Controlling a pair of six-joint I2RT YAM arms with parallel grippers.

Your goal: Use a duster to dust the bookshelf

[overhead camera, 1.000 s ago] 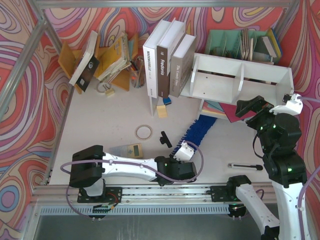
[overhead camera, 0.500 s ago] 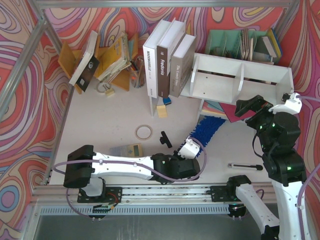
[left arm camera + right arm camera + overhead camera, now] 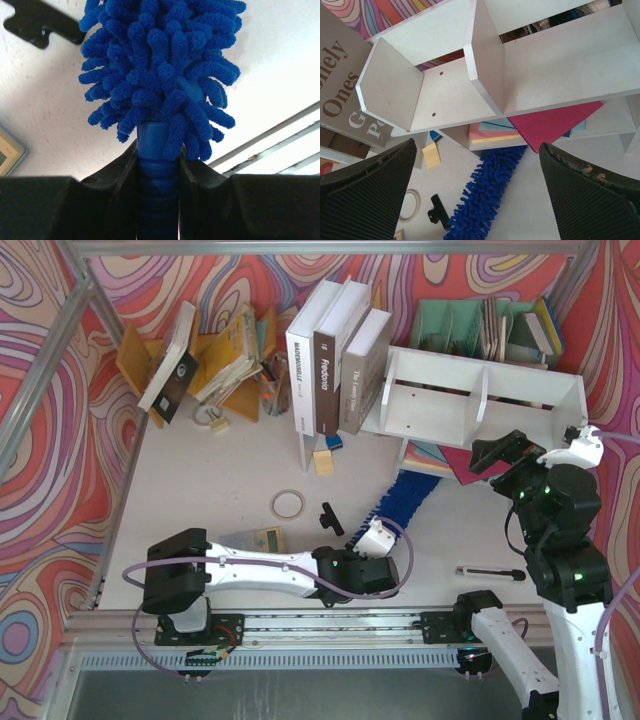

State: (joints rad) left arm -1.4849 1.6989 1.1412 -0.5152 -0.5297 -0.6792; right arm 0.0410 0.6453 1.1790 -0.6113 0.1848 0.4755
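Flagging risks, biggest thing first. Bench point(image 3: 240, 470) in front of the bookshelf point(image 3: 480, 400) carries loose stuff: coloured sheets point(image 3: 440, 455) poking out from under the bookshelf and a black clip point(image 3: 330, 517) well in front of its left end. A low sweep could drag either along. The bookshelf looks like a light white box on legs, so a duster head driven hard into a wall or the divider could, my guess, slide or tip it toward the tall books point(image 3: 330, 360) standing just left of it. Duster point(image 3: 400, 495) is long and gripped only at the handle end; it may twist or slip once the fluff snags an edge. Left claw point(image 3: 378, 530) is clamped on that handle, in front of the bookshelf's left compartment. Right claw point(image 3: 583, 445) hangs wide, holding nothing, just in front of the bookshelf's right compartment and looking into it — the arms could clash if the duster swings right.

Looks:
- **Bookshelf:** white board, two compartments split by a divider, small holes in a panel of the left one.
- **Duster:** bright blue chenille fingers, thick and floppy, on a slim ribbed blue handle. The head lies low in front of the bookshelf with its tip near the legs, and as far as I can tell it touches no shelf surface.
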